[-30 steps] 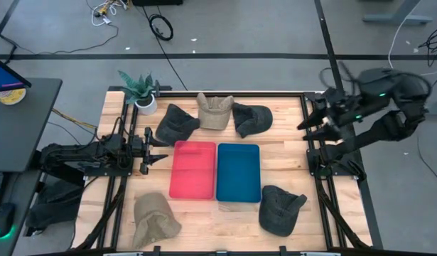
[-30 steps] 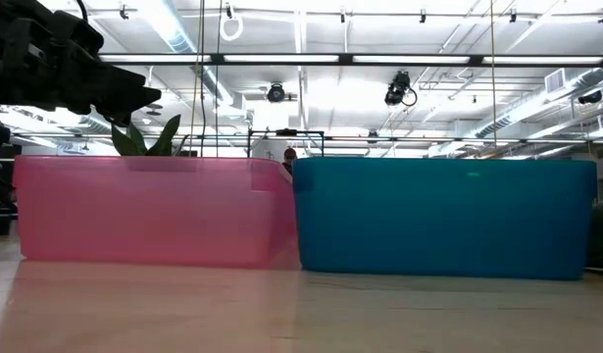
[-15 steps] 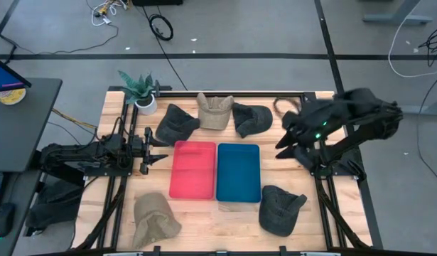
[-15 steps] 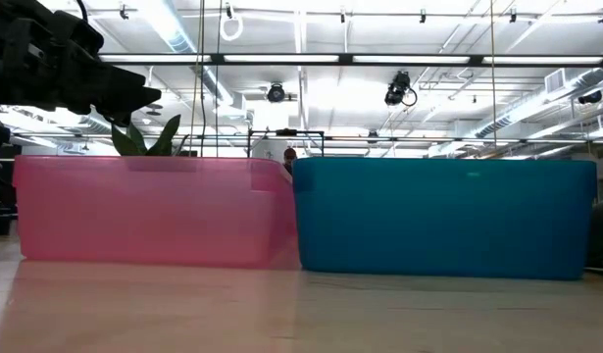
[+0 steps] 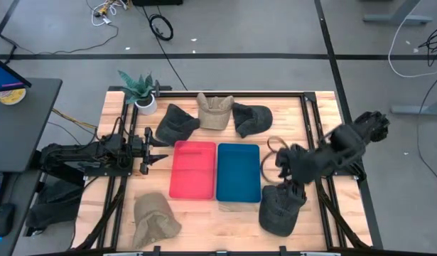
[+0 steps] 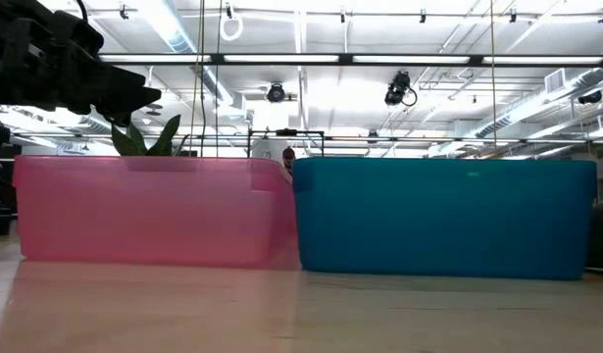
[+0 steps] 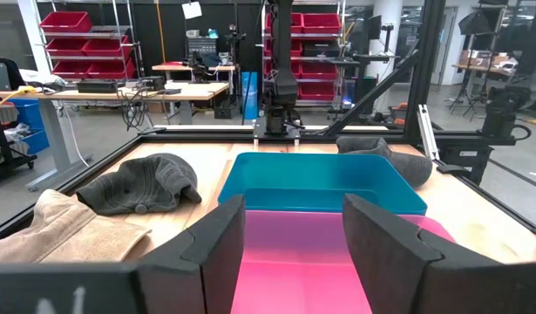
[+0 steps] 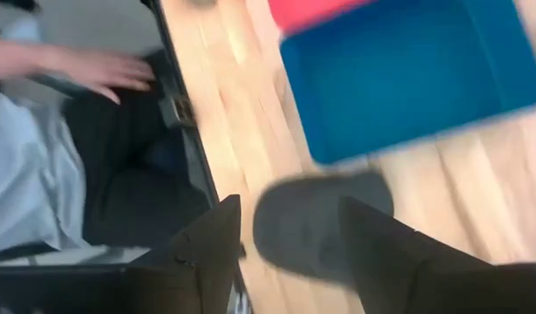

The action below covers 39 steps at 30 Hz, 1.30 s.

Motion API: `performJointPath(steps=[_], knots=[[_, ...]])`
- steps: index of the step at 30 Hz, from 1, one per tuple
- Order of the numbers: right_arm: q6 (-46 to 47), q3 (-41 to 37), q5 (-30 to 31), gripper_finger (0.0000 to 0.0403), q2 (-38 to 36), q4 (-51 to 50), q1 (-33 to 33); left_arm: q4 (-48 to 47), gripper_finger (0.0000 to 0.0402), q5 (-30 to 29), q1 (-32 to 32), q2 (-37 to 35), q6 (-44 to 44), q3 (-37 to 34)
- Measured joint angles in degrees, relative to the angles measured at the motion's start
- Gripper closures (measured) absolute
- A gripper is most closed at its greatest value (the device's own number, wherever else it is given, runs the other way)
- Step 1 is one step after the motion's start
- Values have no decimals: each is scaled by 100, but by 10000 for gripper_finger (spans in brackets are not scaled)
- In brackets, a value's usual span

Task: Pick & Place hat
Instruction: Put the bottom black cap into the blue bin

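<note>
The right gripper [image 5: 281,173] is seen with its fingers spread and nothing between them, poised over the near right part of the table. Directly under and just ahead of it, in the right wrist view, a dark grey hat [image 8: 324,222] is framed between the two fingers, lying flat on the wood and not yet touched. Just beyond that hat the blue bin [image 5: 238,172] is found, with the pink bin [image 5: 193,169] touching its far side. The step in hand is judged to be the approach for picking: the gripper must be lowered onto the hat, closed on its crown or brim, and the soft cloth then lifted clear before it is carried the short way to a bin. Farther from the gripper, three more hats are ranged along the far edge, and a tan hat [image 5: 154,220] lies beyond the pink bin. The left gripper [image 5: 153,148] waits, open and empty, beside the pink bin.
</note>
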Motion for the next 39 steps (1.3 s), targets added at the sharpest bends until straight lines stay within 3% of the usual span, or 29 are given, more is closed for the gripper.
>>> performJointPath(steps=[4, 16, 22, 39], knots=[[553, -2, 43, 206, 259, -275, 386, 0, 204, 0, 0, -2, 0, 0], [1075, -96, 434, 206, 636, -255, 894, 0, 204, -1, -1, 0, 0, -2], [1571, -763, 431, 206, 638, -193, 1031, 0, 204, -1, -1, -2, -1, -1], [1752, -2887, 234, 206, 641, 768, 1125, 0, 204, -1, -2, -1, -1, -2]])
